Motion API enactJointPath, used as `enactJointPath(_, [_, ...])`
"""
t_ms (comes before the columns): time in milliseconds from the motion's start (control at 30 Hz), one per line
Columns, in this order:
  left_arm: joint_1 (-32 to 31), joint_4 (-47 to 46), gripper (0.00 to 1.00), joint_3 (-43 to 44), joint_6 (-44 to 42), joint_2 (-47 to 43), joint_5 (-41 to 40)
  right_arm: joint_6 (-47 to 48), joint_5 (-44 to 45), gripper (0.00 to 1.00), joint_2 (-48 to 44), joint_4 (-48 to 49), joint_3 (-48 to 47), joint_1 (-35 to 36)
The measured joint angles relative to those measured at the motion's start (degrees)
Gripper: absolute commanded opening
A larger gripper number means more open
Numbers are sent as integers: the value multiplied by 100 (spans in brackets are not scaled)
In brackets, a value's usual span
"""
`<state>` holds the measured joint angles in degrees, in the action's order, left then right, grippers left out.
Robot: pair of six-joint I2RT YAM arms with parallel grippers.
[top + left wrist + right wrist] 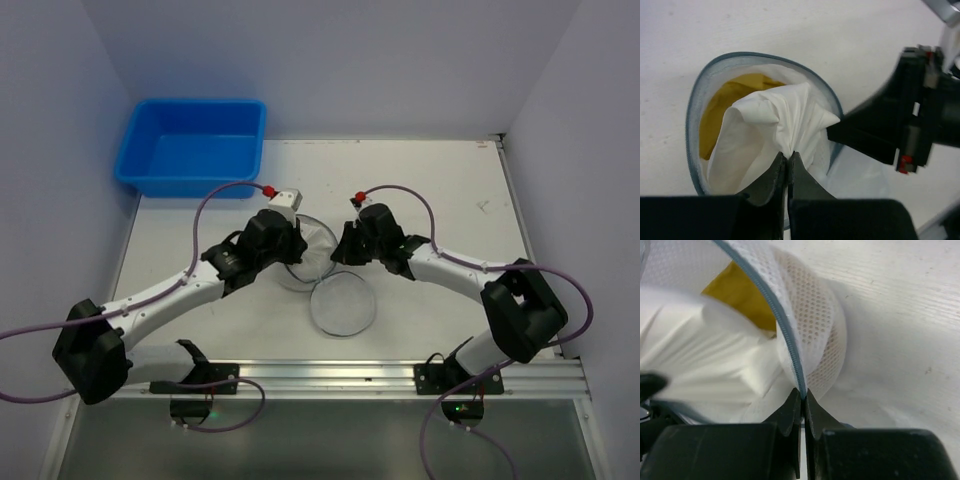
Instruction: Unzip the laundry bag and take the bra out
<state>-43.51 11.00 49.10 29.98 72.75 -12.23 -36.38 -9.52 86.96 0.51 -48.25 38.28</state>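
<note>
While both arms stretched inward over the white table (440,200), the laundry bag (318,238) sat on it between their 2 wrists. Beyond the bag and off to its left stood the blue tub (190,150), well apart from it. The left arm (160,295) lay in from the bag's left and the right arm (460,265) from its right, so that their ends nearly met over it.

The bag stood unzipped with its mouth gaping. Its round mesh lid (343,305) lay flat on the table just beside the bag, on its near side. Out of the mouth rose a bunched white cloth (775,125). Deeper inside the bag, under that cloth, showed a yellow piece (727,107). Whether either was the bra could not be told.

The left gripper (789,159) was pinched tight on a fold of the white cloth at the bag's edge, with no gap between its 2 fingers. The right gripper (803,396) was likewise closed to a sliver, clamping the grey zipper rim (782,327) of the bag's mesh wall.
</note>
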Motion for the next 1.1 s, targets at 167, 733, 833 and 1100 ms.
enactJointPath(167, [0, -179, 0, -264, -269, -446, 1266, 63, 111, 0, 2, -367, -190, -48])
enactJointPath(733, [184, -1436, 0, 321, -199, -1381, 586, 79, 109, 0, 179, -391, 0, -44])
enactJointPath(833, [555, -1510, 0, 601, -212, -1246, 151, 81, 107, 0, 177, -387, 46, -44])
enactJointPath(1100, [2579, -1410, 0, 2214, -258, -310, -15, 83, 85, 0, -37, -393, 212, -44])
